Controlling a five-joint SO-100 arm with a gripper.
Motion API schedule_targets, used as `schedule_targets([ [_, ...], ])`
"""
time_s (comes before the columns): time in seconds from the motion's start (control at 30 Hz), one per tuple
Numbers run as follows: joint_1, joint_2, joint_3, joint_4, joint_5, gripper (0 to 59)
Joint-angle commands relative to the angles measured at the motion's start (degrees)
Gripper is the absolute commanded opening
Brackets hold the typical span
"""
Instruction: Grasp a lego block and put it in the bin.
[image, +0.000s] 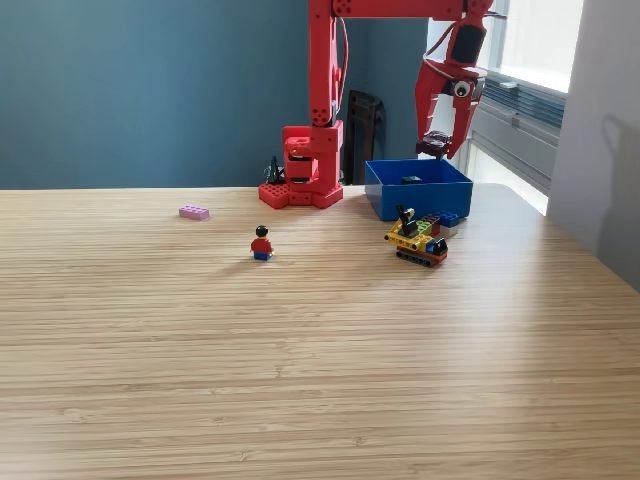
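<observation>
The gripper (441, 148) is hanging above the far right corner of the bin (417, 199), pointing down. Its jaws are looking slightly parted with the red car held between them, though the bright window behind is washing out the tips, so I cannot tell for sure how far apart they are standing. Just below the gripper, a small dark piece (411, 180) is lying inside the bin; what it is cannot be made out.

Judging from this pose, the arm is still holding the red car, and the next move is calling for its release before a fresh pickup. The nearest candidates are lying below and nearer the camera than the gripper: a yellow lego vehicle (416, 242) with a red and blue block cluster (440, 221) beside it, both just outside the bin's front wall. Farther off toward the exterior view's left, a minifigure (262, 243) is standing, and a pink brick (194, 212) is lying beyond it, well apart from the gripper. Reaching any of them is going to require swinging away from the bin, lowering, and spreading the jaws.

The arm's upper links are running out of the top of the frame, and the bin's floor is mostly hidden behind its front wall.
</observation>
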Motion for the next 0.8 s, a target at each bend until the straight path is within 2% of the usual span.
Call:
schedule_targets([
  [0.03,-0.7,1.1,-1.7,1.1,-1.1,2.1],
  [0.2,-0.4,1.0,-1.8,1.1,-1.4,16.8],
  [0.4,0.0,1.0,-2.5,1.1,-1.8,24.2],
  [0.63,2.4,1.1,-4.1,1.1,-2.1,23.6],
  [0.8,11.1,0.9,-8.3,1.1,-1.9,16.3],
])
